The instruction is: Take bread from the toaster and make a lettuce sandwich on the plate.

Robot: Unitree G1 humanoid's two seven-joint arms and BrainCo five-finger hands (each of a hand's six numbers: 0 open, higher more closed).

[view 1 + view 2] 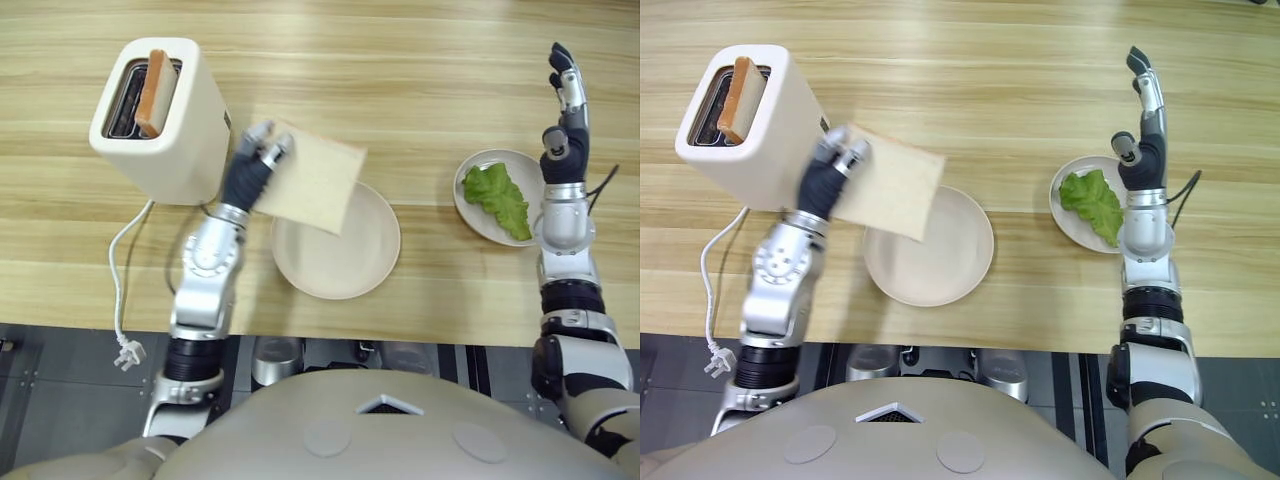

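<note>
A cream, box-shaped toaster (172,125) stands at the far left of the pale wooden surface (420,70), with one browned slice of toast (155,90) upright in a top slot. The slot beside it is dark and hard to read.

The left hand (252,165) sits just right of the toaster, its fingers clamped on the left edge of a pale square slice of bread (318,182). The left eye view puts the hand beside the toaster's wall, while the right eye view lays it over that wall, so I cannot tell whether they touch. The bread covers the far left rim of the round beige plate (350,262) at centre. It hides the part of the hand beneath it, and it is held well above the rim.

To the right, a green lettuce leaf (497,198) lies on a smaller pale plate (474,212). The right hand (565,115) is just right of it, fingers spread straight toward the far side and holding nothing, and its wrist overlaps the plate's right rim.

A white cord with a plug (128,352) trails from the toaster over the near edge.
</note>
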